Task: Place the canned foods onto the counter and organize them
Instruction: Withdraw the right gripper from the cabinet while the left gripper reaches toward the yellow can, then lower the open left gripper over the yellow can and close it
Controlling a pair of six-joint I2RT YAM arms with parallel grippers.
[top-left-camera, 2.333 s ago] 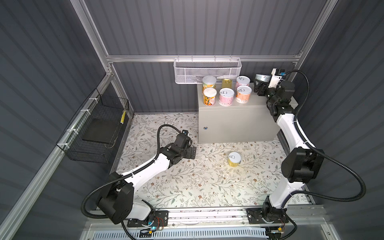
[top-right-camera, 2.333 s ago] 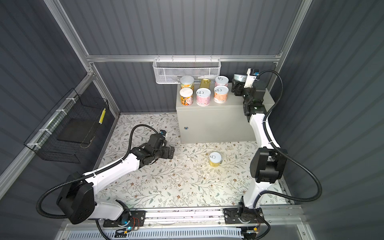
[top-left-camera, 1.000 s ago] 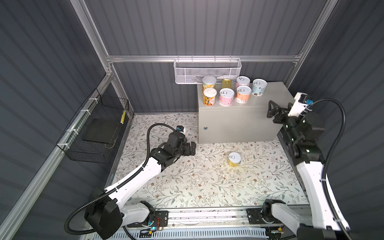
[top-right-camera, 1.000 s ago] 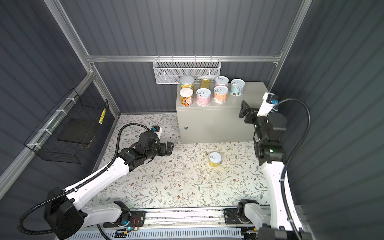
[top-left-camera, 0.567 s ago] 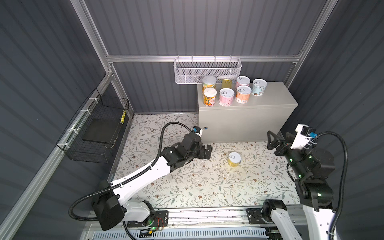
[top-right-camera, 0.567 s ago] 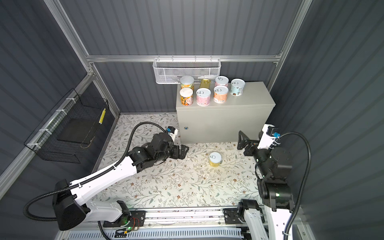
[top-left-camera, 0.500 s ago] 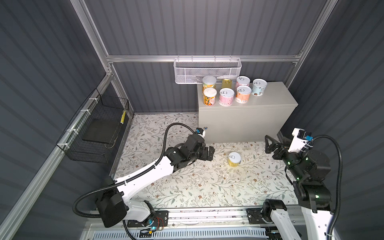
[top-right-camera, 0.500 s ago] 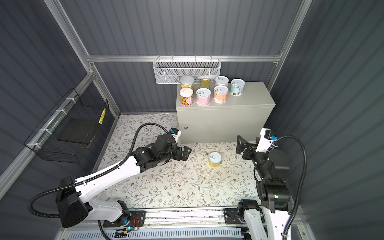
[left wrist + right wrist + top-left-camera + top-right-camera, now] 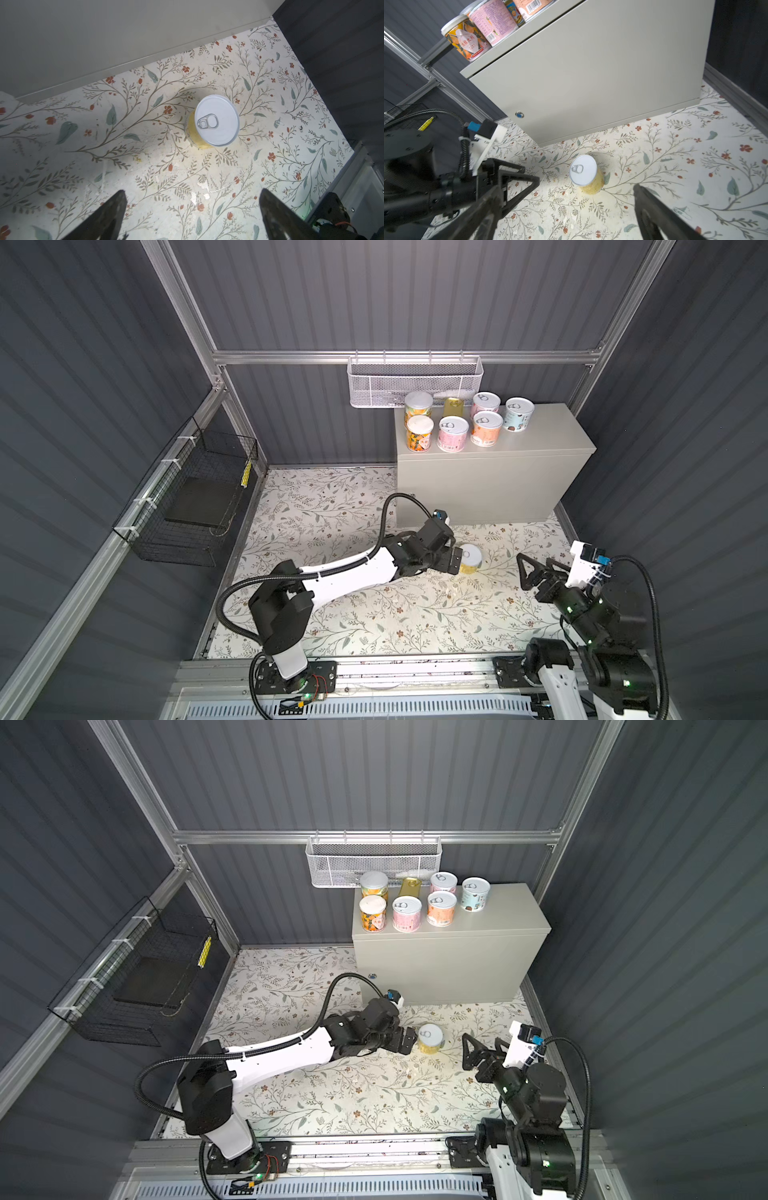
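the left end effector (image 9: pixel 192 192) hangs open beside the yellow can (image 9: pixel 216 120) on the floor (image 9: pixel 145 166), probably aligning to lift it onto the bench (image 9: pixel 548 431).

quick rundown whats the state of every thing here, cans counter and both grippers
yellow can: upright on the floor, not gripped
six round cans: upright on the counter, at its left end
gold tin: upright on the counter, back row
counter: door shut
left gripper: open, empty, just short of the yellow can
right gripper: open, empty, apart from the yellow can
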